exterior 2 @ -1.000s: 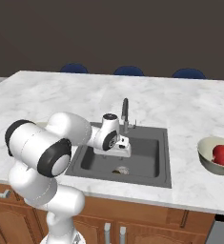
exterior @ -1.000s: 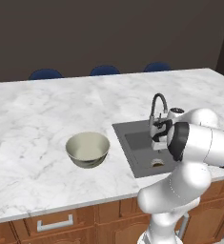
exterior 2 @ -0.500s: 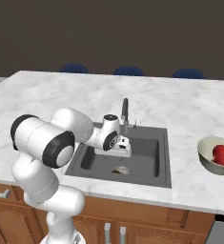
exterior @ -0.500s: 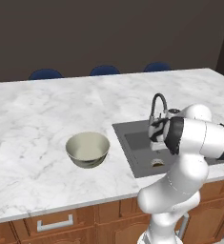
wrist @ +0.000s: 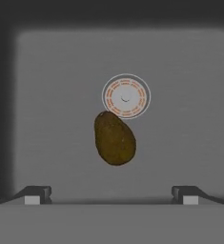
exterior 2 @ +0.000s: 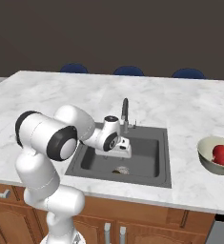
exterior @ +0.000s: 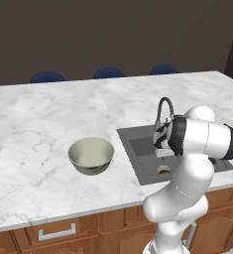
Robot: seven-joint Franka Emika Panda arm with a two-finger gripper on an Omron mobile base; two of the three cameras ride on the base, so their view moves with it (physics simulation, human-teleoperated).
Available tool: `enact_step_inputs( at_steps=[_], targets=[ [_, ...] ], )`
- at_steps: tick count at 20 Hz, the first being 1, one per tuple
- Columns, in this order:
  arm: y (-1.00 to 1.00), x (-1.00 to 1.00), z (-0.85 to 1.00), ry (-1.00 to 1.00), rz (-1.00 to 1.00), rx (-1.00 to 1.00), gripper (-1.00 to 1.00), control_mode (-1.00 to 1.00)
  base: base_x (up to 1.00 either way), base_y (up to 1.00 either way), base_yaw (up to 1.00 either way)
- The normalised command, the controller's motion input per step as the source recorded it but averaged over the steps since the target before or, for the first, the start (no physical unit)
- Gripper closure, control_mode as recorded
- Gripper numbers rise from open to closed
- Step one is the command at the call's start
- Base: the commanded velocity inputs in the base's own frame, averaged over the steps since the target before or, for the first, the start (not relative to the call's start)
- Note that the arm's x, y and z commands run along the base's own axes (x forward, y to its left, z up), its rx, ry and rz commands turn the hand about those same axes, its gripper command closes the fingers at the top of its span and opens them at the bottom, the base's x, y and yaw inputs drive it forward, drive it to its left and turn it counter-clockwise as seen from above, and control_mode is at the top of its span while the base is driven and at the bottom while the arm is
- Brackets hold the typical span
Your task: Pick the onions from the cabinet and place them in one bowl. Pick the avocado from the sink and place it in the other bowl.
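I find no readable text, label, brand, number or sign on anything in these views.

The white grey-veined marble countertop (exterior: 43,129) looked smooth and polished, above reddish-brown wooden drawer fronts (exterior: 53,230) with metal handles. The dark grey rectangular sink basin (wrist: 51,95) appeared matt, its round drain (wrist: 126,96) metallic. The olive-brown avocado (wrist: 115,139) had a dull, faintly rough skin, and the red onions (exterior 2: 221,155) looked glossy.
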Motion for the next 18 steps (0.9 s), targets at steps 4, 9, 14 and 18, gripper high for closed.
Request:
enact_step_inputs(
  at_steps=[4, 9, 14, 18],
  targets=[
    [-0.01, 0.08, -0.17, 0.00, 0.00, 0.00, -1.00, -1.00, 0.00, 0.00, 0.00],
    [0.00, 0.03, -0.14, 0.01, 0.00, 0.00, -1.00, -1.00, 0.00, 0.00, 0.00],
    [0.00, 0.02, -0.17, 0.01, 0.00, 0.00, -1.00, -1.00, 0.00, 0.00, 0.00],
    [0.00, 0.10, -0.18, 0.02, 0.00, 0.00, -1.00, -1.00, 0.00, 0.00, 0.00]
  ],
)
